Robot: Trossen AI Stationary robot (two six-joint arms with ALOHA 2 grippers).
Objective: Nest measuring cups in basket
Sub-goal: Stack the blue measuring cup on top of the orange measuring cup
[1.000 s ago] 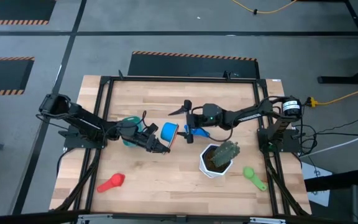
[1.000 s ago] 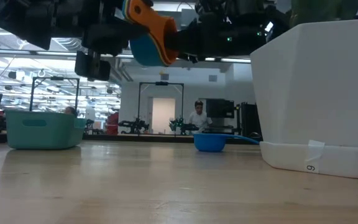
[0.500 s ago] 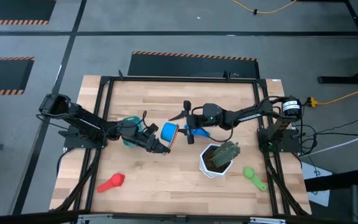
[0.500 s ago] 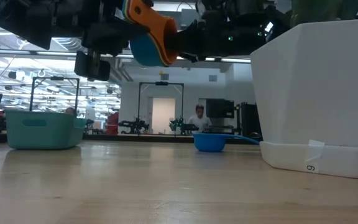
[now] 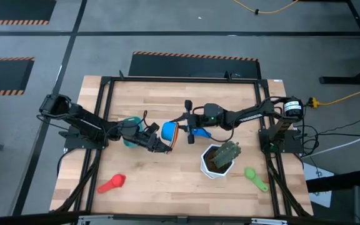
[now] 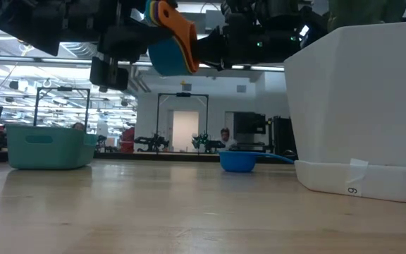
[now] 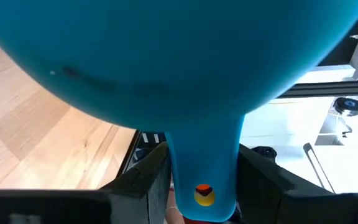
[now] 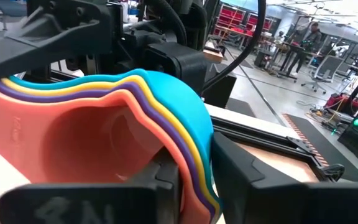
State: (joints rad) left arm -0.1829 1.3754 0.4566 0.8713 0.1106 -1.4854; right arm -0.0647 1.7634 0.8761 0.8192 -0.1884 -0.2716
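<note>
Right gripper (image 5: pixel 181 122) has narrowed its jaws onto the rim of the nested cups (image 5: pixel 170 132), which the left gripper (image 5: pixel 162 145) grips by their handles, raised between the two. The basket (image 5: pixel 130 132) sits behind the left gripper. With both gripping, a handover looks underway.

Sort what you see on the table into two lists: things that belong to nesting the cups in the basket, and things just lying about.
Belongs to the job:
- nested stack of plastic cups
- teal rectangular basket
- blue cup
- red cup
- green cup

Just lying about:
- white hexagonal plant pot
</note>
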